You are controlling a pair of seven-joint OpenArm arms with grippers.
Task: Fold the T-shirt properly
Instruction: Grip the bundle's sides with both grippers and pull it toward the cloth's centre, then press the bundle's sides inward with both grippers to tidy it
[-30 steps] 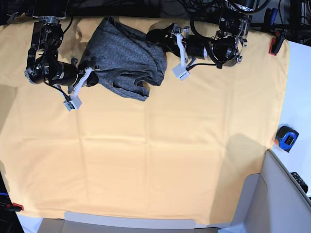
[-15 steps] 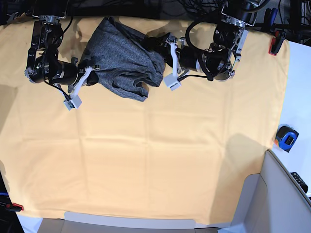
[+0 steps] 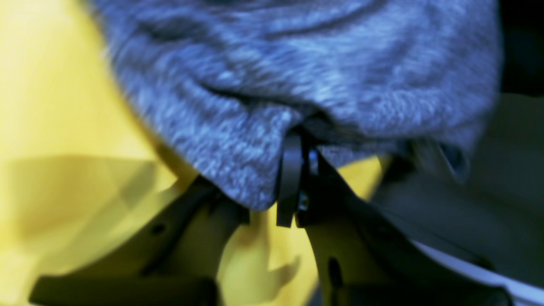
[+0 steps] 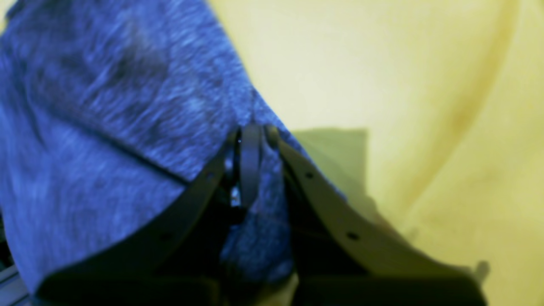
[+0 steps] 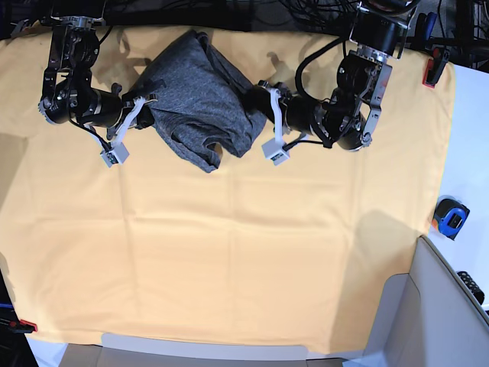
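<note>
Two grippers hold one garment, and the views show each pinch from close up.

Left wrist view: the left gripper (image 3: 297, 170) has its dark jaws drawn narrow, with a fold of the T-shirt (image 3: 306, 72) caught between them. The heathered grey knit hangs over the fingertips and fills the upper part of the picture. Beneath it lies the yellow-orange cloth (image 3: 55, 127), blurred. No writing can be read here.

Right wrist view: the right gripper (image 4: 250, 161) is pressed together on an edge of the T-shirt (image 4: 106, 106), the knit bunched at the tips and trailing down between the jaws. The shirt takes up the left half of the picture and the yellow-orange cloth (image 4: 403, 85) the right half. The picture is soft, and no label shows.

Base view: the T-shirt (image 5: 200, 103) hangs crumpled in the air over the far part of the yellow-orange cloth (image 5: 244, 260), between the two arms. The right gripper (image 5: 141, 107) meets its left side and the left gripper (image 5: 260, 103) its right side. A red clamp (image 5: 435, 67) sits at the cloth's far right corner, and another red clamp (image 5: 23, 326) at the near left corner. A blue and black tape measure (image 5: 451, 217) rests on the white surface beside the cloth; any brand on it is too small to read.
</note>
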